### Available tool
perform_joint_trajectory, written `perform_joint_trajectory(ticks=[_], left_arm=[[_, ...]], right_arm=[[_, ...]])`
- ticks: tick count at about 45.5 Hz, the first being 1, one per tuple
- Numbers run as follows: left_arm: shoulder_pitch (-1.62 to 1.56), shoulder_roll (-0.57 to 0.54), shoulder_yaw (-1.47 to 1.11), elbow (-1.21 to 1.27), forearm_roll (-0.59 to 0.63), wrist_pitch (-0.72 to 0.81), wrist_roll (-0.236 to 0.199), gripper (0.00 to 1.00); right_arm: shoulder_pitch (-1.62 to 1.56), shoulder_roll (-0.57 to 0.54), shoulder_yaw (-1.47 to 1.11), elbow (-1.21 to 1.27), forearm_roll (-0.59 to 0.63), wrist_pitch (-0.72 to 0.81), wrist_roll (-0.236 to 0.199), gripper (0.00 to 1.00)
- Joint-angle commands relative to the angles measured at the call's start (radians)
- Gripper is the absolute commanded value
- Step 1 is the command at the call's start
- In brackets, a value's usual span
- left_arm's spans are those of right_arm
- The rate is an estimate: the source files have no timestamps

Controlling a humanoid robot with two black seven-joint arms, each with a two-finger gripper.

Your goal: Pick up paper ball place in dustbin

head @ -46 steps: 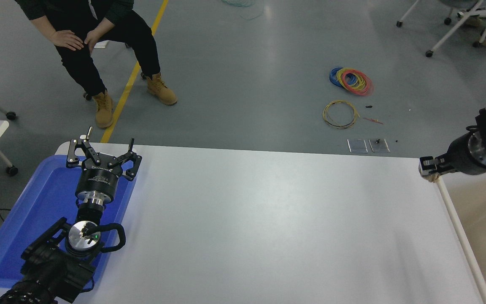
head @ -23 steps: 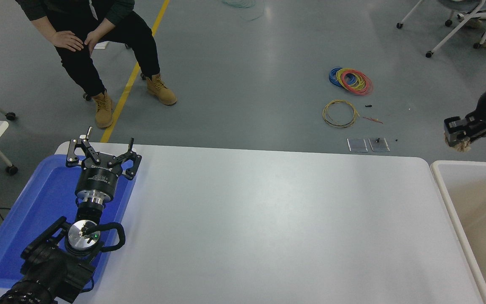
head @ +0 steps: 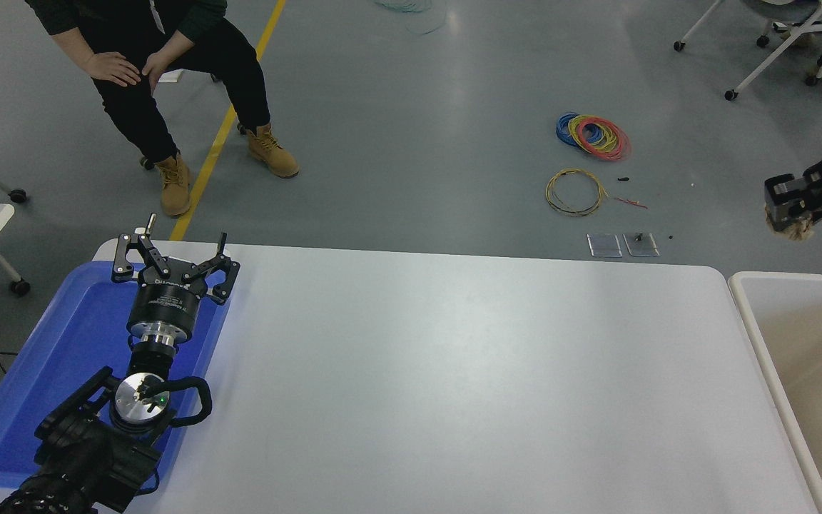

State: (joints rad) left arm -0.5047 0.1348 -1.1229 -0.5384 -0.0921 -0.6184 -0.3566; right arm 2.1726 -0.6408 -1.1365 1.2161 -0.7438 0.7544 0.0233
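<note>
Two claws: right claw (head: pixel 790 214) pinching paper ball (head: pixel 800 228) over grey floor (head: pixel 418 143); left claw (head: pixel 172 260) wide

table (head: pixel 454 371): smooth white top, soft sheen; blue tray (head: pixel 61 357): glossy plastic; dustbin (head: pixel 753 321): smooth white plastic-looking rim, matt cream inside; paper ball (head: pixel 800 227): crumpled rough tan paper; left gripper (head: pixel 172 260): matt black, polished metal wrist ring; floor (head: pixel 418 143): smooth grey, faintly reflective
</note>
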Motion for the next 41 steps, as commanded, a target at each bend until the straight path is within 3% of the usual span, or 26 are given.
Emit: perform_joint_trajectory(ticks=[1, 22, 30, 41], left_arm=[[0.0, 0.0, 0.0, 0.0, 0.0, 0.0, -0.001, 1.0], [0.0, 0.0, 0.0, 0.0, 0.0, -0.001, -0.001, 1.0], [0.0, 0.0, 0.0, 0.0, 0.0, 0.0, 0.001, 1.0], [0.0, -0.001, 0.0, 0.0, 0.0, -0.001, 0.001, 1.0]], right_arm=[[-0.128, -0.026, -0.009, -0.062, -0.011, -0.113, -0.002, 0.0], [-0.565, -0.117, 0.063, -0.544, 0.014, -0.3, 0.0, 0.0], [-0.784, -0.166, 0.196, -0.664, 0.037, -0.392, -0.002, 0.0], [-1.102, -0.154, 0.441, -0.871, 0.09, -0.492, -0.002, 0.0]])
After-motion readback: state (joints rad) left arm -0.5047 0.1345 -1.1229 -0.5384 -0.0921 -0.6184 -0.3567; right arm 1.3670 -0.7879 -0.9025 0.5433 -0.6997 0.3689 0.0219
